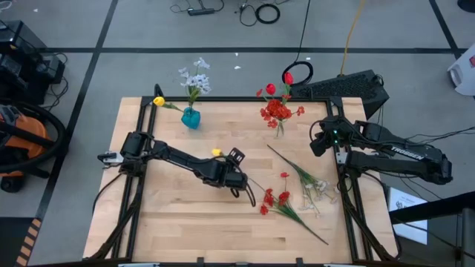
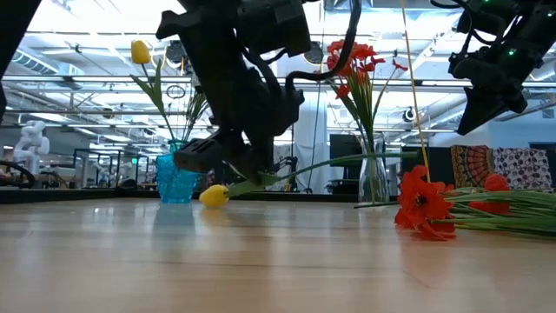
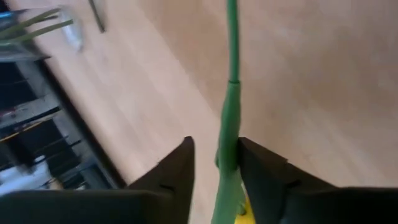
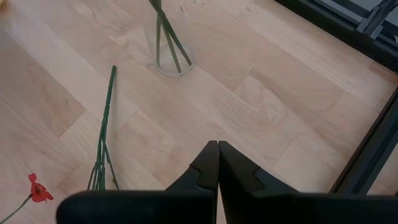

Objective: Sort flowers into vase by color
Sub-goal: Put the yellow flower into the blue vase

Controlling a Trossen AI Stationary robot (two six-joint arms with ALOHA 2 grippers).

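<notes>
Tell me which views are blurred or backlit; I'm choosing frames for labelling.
Left wrist view: soft all over, the thin green flower stem smeared between the left gripper and its fingers. Low view: bright ceiling lights behind turn the left arm into a dark silhouette, though the yellow tulip blossom and red blossoms read clearly. High and right wrist views: evenly lit, sharp enough.

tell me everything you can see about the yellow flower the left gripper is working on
The yellow flower is an artificial tulip-like bloom on a thin green plastic-looking stem. It lies low over the wooden table near the middle, its closed yellow head resting on or just above the boards. The stem runs between the fingers of the left gripper, which stand slightly apart around it; one finger touches it. Whether it is firmly pinched cannot be told.
</notes>
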